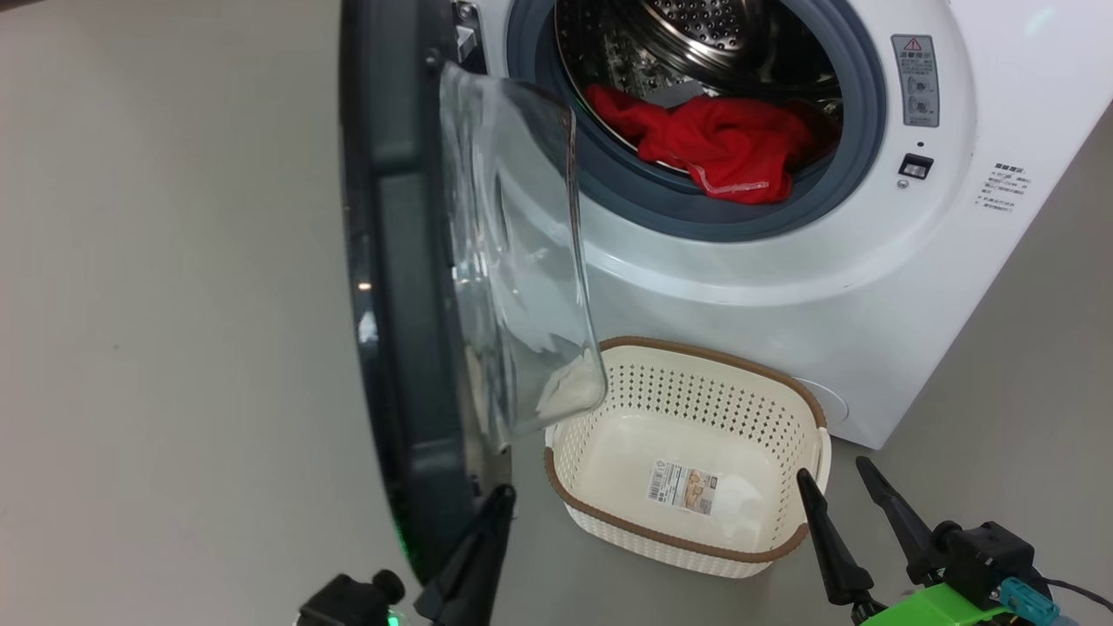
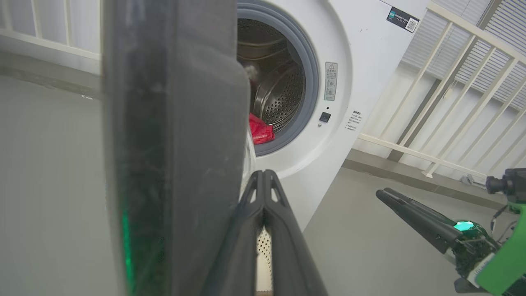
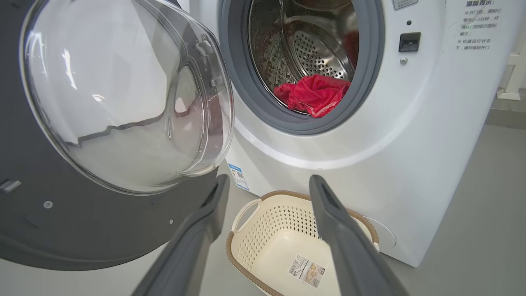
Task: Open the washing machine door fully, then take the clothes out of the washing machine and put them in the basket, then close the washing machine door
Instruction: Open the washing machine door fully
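Status: washing machine door (image 1: 391,261) open, clothes (image 1: 722,143) in the drum (image 1: 696,35)

Start at the robot's left, where you have grey floor (image 1: 174,348). Next comes the washing machine door, seen almost edge-on in the head view, its black rim upright and its clear glass bowl (image 1: 522,261) bulging to the right. At the foot of that door you find the left hand (image 1: 503,497). Its two dark fingers are pressed together with nothing between them, and the tip sits just beside the door's lower inner edge. You cannot tell from these views whether it touches the door.

Move right to the washing machine (image 1: 739,287), its round mouth uncovered. The clothes lie in a red heap at the bottom front of the steel drum, and one fold hangs over the grey-blue gasket (image 1: 626,187) toward you. Below the mouth, on the floor and close against the machine's front, stands the basket (image 1: 678,391), with a paper label (image 1: 684,487) on its bottom.

Farthest right you have the right hand (image 1: 831,468), fingers spread wide and gripping nothing, just beside the basket's near right corner. In its wrist view the basket shows between the two fingers.
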Tool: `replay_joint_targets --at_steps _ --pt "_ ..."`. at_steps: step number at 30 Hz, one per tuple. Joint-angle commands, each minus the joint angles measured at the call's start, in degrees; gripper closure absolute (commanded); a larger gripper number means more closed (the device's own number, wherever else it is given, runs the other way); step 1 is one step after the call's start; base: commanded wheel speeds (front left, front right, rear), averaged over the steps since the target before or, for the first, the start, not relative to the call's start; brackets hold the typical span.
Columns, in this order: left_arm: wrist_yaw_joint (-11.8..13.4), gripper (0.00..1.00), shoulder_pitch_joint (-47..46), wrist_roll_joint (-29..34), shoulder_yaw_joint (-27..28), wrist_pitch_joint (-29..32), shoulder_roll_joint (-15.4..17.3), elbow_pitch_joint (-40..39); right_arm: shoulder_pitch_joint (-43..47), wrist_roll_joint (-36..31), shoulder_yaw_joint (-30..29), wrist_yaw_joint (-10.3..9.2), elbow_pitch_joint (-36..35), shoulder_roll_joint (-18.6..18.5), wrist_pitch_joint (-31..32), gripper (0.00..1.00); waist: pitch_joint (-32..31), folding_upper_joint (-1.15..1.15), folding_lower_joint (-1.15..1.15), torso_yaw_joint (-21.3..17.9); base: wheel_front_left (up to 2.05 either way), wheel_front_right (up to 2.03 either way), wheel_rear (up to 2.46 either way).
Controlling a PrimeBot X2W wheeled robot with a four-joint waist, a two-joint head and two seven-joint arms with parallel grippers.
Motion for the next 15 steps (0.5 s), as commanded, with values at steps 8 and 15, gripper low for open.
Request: replay_joint_targets --at_steps 8,15 --pt "3.5 1.0 -1.5 0.0 11.2 -0.3 0.3 -1.7 -1.4 -0.5 0.9 0.43 -1.7 -0.6 -0.5 0.0 1.4 0.0 0.0 0.6 0.0 0.0 0.0" --pt "2.5 1.0 -2.4 3.1 21.8 -0.3 0.3 -1.1 -2.0 -0.3 1.1 0.43 -1.7 -0.9 -0.5 0.0 2.3 0.0 0.0 0.4 0.0 0.0 0.0"
